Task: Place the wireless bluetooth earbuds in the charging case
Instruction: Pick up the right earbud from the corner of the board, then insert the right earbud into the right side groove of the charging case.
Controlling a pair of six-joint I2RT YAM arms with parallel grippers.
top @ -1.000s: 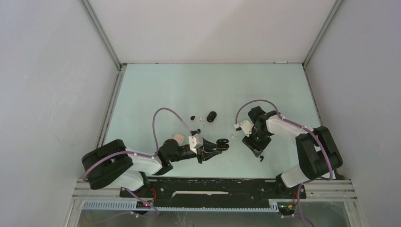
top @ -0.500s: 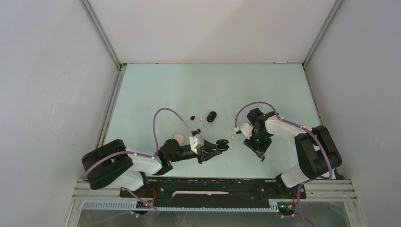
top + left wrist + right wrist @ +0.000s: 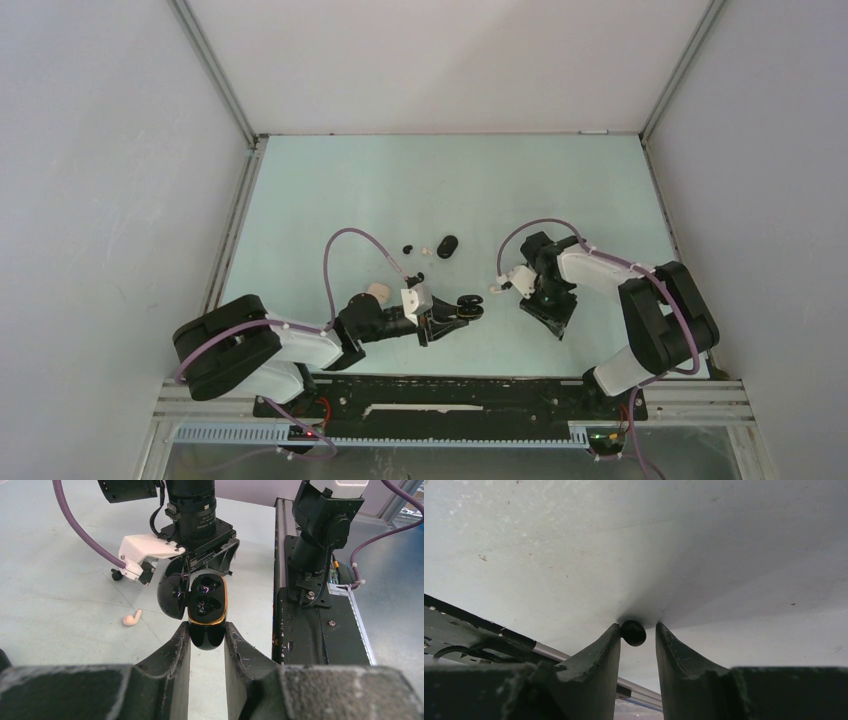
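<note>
My left gripper [image 3: 206, 630] clamps the open charging case [image 3: 207, 605]; right gripper [image 3: 636, 627] straddles a black earbud [image 3: 633, 633], unclenched. Next I pinch, then carry toward nine o'clock.

Pale green table [image 3: 330, 190] carried a closed black case [image 3: 447, 246] mid-table, black bud [image 3: 407, 248] and whitish bud [image 3: 426, 250] just left of it, second black bud [image 3: 420, 276] nearer, beige case [image 3: 377, 292] nearer still, second whitish bud [image 3: 132, 618] apart to the right
</note>
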